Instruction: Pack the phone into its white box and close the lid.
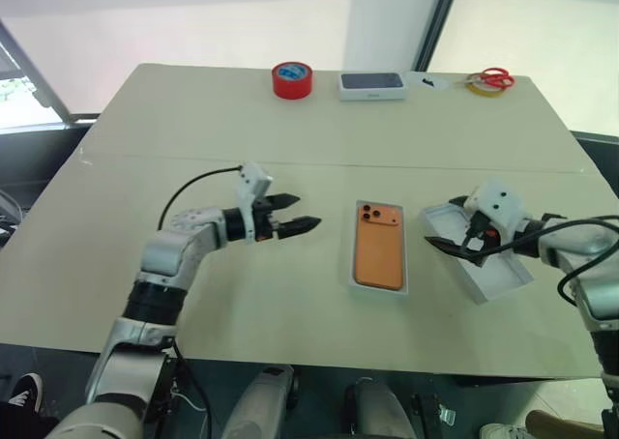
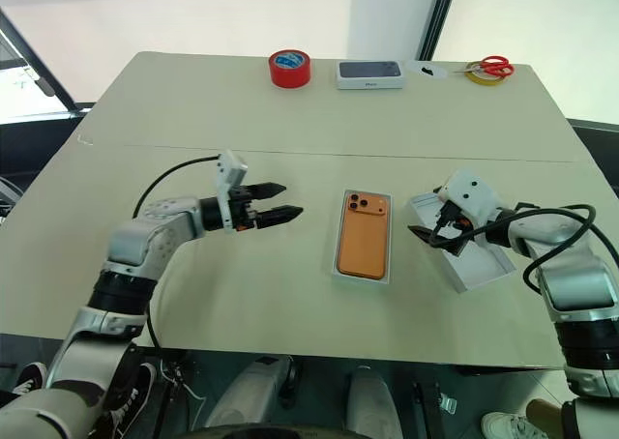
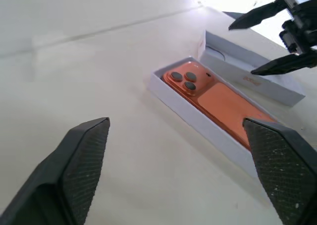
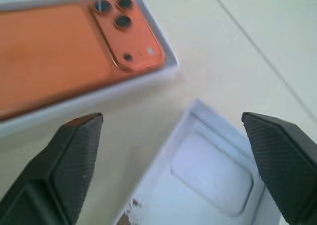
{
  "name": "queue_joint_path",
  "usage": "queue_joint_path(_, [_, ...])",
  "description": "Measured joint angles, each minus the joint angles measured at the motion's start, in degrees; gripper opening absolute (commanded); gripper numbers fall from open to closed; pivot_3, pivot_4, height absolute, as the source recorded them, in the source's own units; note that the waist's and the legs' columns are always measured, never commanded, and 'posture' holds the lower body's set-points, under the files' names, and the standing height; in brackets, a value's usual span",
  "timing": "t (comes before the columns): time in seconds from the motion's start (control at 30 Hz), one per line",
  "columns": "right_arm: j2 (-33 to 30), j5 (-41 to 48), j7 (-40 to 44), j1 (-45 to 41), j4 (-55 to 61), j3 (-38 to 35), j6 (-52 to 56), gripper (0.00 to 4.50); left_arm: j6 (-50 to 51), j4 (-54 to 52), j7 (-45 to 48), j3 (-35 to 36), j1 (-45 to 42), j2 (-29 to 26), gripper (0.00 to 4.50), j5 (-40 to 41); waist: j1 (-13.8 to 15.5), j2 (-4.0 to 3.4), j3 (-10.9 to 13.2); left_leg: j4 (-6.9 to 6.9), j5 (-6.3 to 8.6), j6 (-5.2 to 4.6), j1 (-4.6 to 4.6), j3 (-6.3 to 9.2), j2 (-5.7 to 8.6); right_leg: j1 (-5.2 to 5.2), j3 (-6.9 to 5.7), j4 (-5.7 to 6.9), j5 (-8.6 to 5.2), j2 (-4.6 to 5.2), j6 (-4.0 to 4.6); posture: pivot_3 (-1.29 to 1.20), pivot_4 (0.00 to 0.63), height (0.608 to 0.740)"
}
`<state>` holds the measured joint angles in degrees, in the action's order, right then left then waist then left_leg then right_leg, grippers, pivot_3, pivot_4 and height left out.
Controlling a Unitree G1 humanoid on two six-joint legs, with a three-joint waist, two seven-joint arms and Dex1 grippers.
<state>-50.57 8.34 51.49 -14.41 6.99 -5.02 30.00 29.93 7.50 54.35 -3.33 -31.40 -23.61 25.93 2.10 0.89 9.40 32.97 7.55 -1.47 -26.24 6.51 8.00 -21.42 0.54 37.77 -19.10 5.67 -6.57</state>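
- While the phone [image 1: 378, 248] lies face down in the white box [image 1: 354, 275] at the near middle of the table [image 1: 193, 130], camera cluster toward the far end, the step in hand is judged to be fetching the lid [image 1: 503, 277].
- Left gripper [image 1: 295, 214]: jaws spread, empty, hovering well to the left of the white box.
- Right gripper [image 1: 451, 244]: jaws spread, empty, poised over the lid, which lies open side up just right of the white box.
- Handling advice: grip the lid by its long walls, turn it over, align it squarely above the tray, then lower evenly; the left gripper could steady the tray.
- Writing: faint brownish marks on the lid's outer wall in the left wrist view, unreadable.
- Far edge: red tape roll [image 1: 291, 78]; dark-topped white box [image 1: 371, 85], side lettering too small to read; red-handled scissors [image 1: 495, 75] on a yellow tape roll [image 1: 481, 86].
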Motion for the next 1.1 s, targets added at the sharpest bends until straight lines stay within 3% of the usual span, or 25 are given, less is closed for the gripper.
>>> queue_joint_path(0.27, [0.3,4.2,-7.0,4.5,14.3,-3.3,24.9,4.42,-23.2,3.0,12.7,2.1,4.3,-7.0,4.5,-3.2,0.2,-0.1,0.0,0.0,0.02,-0.03,-0.17,-0.01,0.01,-0.13,0.0,-0.06,0.0,0.03,0.04,0.0,0.15,0.74])
queue_joint_path(0.53, [-1.4,12.2,-7.3,7.0,21.4,-7.1,43.8,4.42,-29.3,3.9,16.5,2.5,6.4,-8.2,4.5,-3.8,-0.1,-0.14,0.1,0.01,0.03,-0.06,-0.18,-0.04,-0.01,-0.13,0.01,-0.06,0.0,0.04,0.03,0.0,0.15,0.74])
queue_joint_path(0.57, [-1.7,12.5,-7.9,6.9,21.4,-7.0,44.9,4.42,-29.3,3.6,16.8,2.4,6.6,-8.3,4.5,-3.8,-0.2,1.01,0.4,0.15,0.15,-0.24,-0.38,-0.25,-0.02,-0.19,0.0,-0.14,-0.07,0.09,-0.28,0.0,0.15,0.74])
queue_joint_path(0.6, [-2.1,12.8,-8.4,6.3,21.3,-6.8,46.0,4.42,-29.4,3.4,17.0,2.4,6.8,-8.2,4.5,-3.8,0.0,-0.19,0.1,0.25,0.1,-0.22,-0.3,-0.45,-0.35,-0.06,-0.14,-0.03,0.02,0.16,-0.12,0.0,0.15,0.74])
queue_joint_path(0.7, [-1.5,14.1,-9.6,2.2,20.6,-6.6,49.0,4.42,-29.3,2.3,17.7,2.3,7.1,-8.2,4.5,-3.7,-0.1,-0.61,0.1,0.14,0.13,-0.23,-0.2,-0.48,-0.24,-0.18,0.05,-0.15,0.15,0.13,-0.04,0.0,0.15,0.74])
queue_joint_path(0.8, [-1.7,14.7,-9.8,1.6,20.6,-3.8,48.7,3.56,-29.2,0.8,17.6,2.3,7.8,-7.8,4.5,-3.7,-0.1,-0.57,0.1,0.12,0.13,-0.23,-0.19,-0.44,-0.29,-0.18,-0.03,-0.15,0.15,0.12,-0.05,0.0,0.15,0.74])
queue_joint_path(0.93, [-1.5,14.6,-11.5,1.4,18.0,-1.5,46.9,1.72,-28.5,-1.5,16.3,2.2,10.7,-6.7,4.5,-3.5,-0.2,-0.56,0.1,0.13,0.12,-0.23,-0.2,-0.45,-0.29,-0.15,-0.02,-0.18,0.23,0.12,-0.18,0.0,0.15,0.74])
queue_joint_path(1.03, [-1.5,14.2,-12.8,0.6,16.2,-1.1,46.1,0.02,-27.5,-4.1,15.2,2.2,12.1,-6.6,4.5,-2.8,-0.2,-0.55,0.1,0.15,0.13,-0.23,-0.18,-0.44,-0.29,-0.12,-0.02,-0.19,0.21,0.11,-0.15,0.0,0.15,0.74])
queue_joint_path(1.1, [-1.5,14.4,-13.0,0.4,16.2,-0.5,45.5,0.02,-26.8,-5.5,14.5,2.4,13.3,-6.9,4.5,-2.7,-0.5,-0.55,0.0,0.14,0.13,-0.23,-0.16,-0.44,-0.3,-0.11,-0.02,-0.19,0.19,0.09,-0.1,0.0,0.15,0.74])
